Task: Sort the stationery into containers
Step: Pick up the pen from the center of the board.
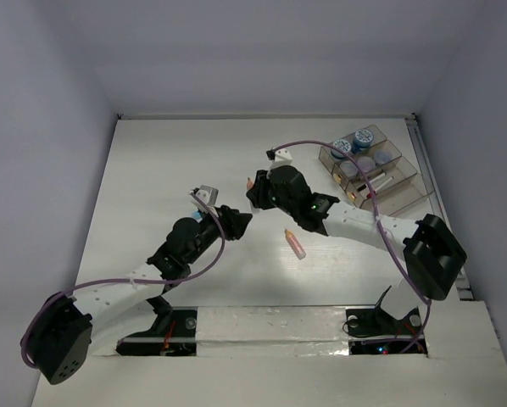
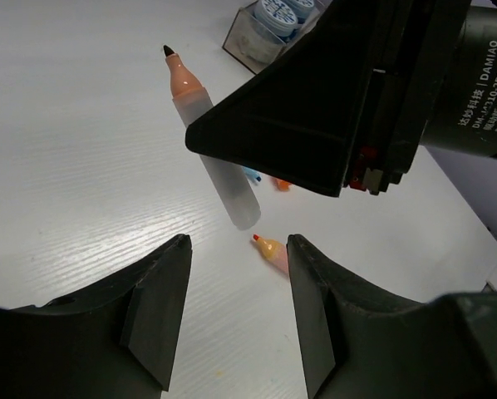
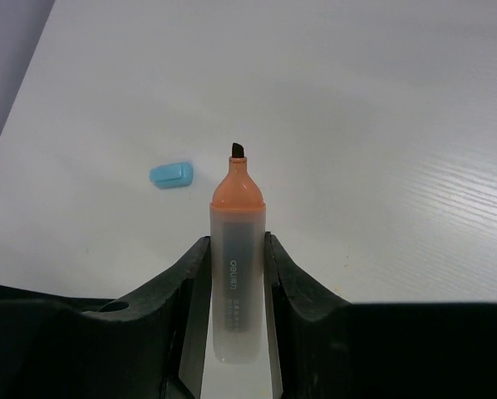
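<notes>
My right gripper is shut on an uncapped highlighter with a frosted barrel, an orange neck and a dark tip, held above the table. In the top view this gripper hangs mid-table. My left gripper is open just left of it with nothing held between its fingers. A short pink-orange stick lies on the table, beside the left gripper's right finger. A light-blue pen cap lies ahead-left of the highlighter. The smoky compartment tray at the far right holds blue-lidded jars.
The left wrist view shows the right gripper's black finger close above, the held highlighter under it, and a corner of the tray behind. Walls close in the table on the left, back and right.
</notes>
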You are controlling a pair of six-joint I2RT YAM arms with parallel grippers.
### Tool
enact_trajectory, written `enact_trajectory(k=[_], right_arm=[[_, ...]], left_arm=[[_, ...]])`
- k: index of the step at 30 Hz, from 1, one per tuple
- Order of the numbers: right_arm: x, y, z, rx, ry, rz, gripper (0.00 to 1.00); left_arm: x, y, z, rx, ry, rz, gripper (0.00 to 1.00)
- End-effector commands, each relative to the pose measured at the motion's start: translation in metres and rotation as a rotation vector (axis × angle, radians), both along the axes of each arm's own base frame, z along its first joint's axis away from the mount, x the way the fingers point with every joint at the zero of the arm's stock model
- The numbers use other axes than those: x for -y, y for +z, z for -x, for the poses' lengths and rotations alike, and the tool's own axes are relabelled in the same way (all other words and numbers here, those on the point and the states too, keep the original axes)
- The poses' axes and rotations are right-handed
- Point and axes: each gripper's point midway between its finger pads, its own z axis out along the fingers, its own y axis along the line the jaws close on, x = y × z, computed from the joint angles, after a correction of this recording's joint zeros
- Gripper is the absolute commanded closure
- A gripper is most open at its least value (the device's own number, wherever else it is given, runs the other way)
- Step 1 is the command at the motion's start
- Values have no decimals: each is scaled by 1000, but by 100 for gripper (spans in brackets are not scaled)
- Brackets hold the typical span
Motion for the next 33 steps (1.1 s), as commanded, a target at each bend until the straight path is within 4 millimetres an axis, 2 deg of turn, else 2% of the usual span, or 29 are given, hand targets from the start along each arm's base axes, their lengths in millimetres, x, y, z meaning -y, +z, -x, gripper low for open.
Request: enact_trajectory(k=[1, 6, 11, 17, 28, 33], right_arm=[[4, 43, -4, 83, -70, -115, 100], [-1, 47, 4, 92, -56, -128, 100], [-19, 43, 17, 90, -12, -131, 100], [-22, 43, 25, 103, 1, -153, 100], [-25, 47, 35, 101, 32, -198, 100], [-30, 53, 48, 104, 69, -238, 100]], left_arm=[[13, 44, 0, 110, -67, 72, 54], [16, 40, -2, 99, -73, 59, 56], [18, 39, 0, 107, -88, 64, 56], [15, 38, -3, 103, -59, 62, 58], [15, 34, -8, 90, -47, 43, 73], [14, 29, -12, 74, -26, 31, 67]])
